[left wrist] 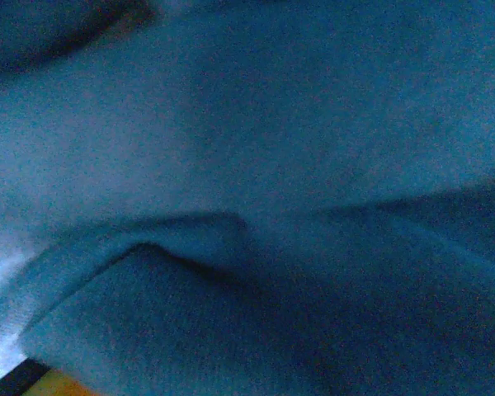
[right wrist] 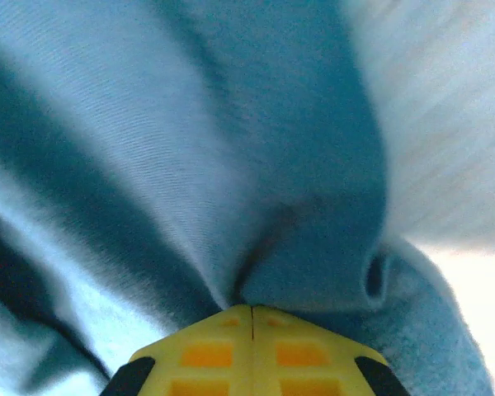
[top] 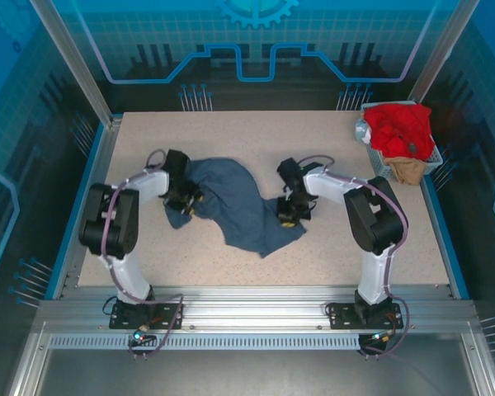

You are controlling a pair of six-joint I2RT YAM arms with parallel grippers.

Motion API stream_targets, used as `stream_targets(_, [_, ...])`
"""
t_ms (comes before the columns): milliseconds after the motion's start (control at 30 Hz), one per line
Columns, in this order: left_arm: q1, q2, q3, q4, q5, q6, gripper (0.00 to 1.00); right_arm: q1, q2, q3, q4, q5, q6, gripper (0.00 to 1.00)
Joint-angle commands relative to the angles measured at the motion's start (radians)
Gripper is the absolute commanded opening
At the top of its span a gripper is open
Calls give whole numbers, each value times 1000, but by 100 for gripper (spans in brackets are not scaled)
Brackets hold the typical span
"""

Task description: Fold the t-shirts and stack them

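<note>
Three t-shirts counted, one of each colour: one slate-blue t-shirt [top: 235, 206], one red t-shirt [top: 398, 128], one tan t-shirt [top: 407, 171]. One wire basket [top: 436, 161], two grippers. Red heaped in the basket; tan draped over the basket's near rim, below the red. Slate-blue lying crumpled on the table [top: 330, 140], well left of the basket and nearer the arm bases. Long axis diagonal: one end pointing far-left, away from the basket, the other pointing near-right. Right gripper [top: 290, 216] at the shirt's basket-side edge, yellow fingers [right wrist: 206, 355] pressed together, clamped on a pucker of slate-blue cloth. Left gripper [top: 184, 204] at the edge farthest from the basket, down on the cloth; pinched or loose, cannot tell.
</note>
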Motion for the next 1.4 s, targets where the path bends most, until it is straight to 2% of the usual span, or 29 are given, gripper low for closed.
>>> stream_targets(0, [82, 136, 195, -72, -7, 160, 38, 114, -42, -30, 34, -185, 30, 1])
stream_targets(67, [111, 194, 316, -87, -6, 200, 38, 169, -47, 3, 77, -263, 24, 1])
stream_targets(167, [127, 213, 452, -71, -13, 249, 44, 192, -83, 56, 161, -313, -5, 13])
stream_targets(233, [106, 161, 481, -45, -53, 294, 52, 158, -132, 66, 199, -273, -5, 22])
stream_targets(300, [66, 80, 475, -59, -111, 350, 58, 84, -162, 64, 220, -236, 16, 29])
stream_targets(367, [23, -14, 410, -76, -143, 375, 62, 17, -161, 73, 223, -203, 25, 30])
stream_targets(533, [-104, -259, 96, -157, -114, 279, 62, -80, -27, 216, 191, -182, 38, 38])
stream_targets(700, [-279, -398, -121, -206, -58, 241, 61, -71, 178, 444, 191, -198, 61, 45])
stream_targets(867, [-337, -380, -200, -175, -46, 215, 60, -29, 372, 640, 164, -219, 108, 47])
stream_targets(933, [-339, -344, -212, -166, -58, 207, 56, -16, 435, 693, 161, -234, 128, 46])
stream_targets(1033, [-337, -307, -226, -168, -103, 195, 44, 5, 489, 753, 172, -231, 157, 43])
stream_targets(1067, [-337, -306, -236, -167, -126, 193, 35, 9, 501, 765, 183, -229, 168, 37])
stream_targets(1167, [-333, -323, -251, -184, -205, 200, 13, 9, 505, 775, 170, -192, 188, 2])
stream_targets(1200, [-328, -332, -255, -185, -221, 208, 7, 8, 475, 753, 165, -154, 191, 0])
stream_targets(1267, [-318, -344, -254, -185, -230, 226, 0, -1, 373, 670, 194, -84, 190, 0])
stream_targets(1367, [-313, -352, -242, -173, -235, 264, 0, -18, 195, 548, 207, 9, 169, 0])
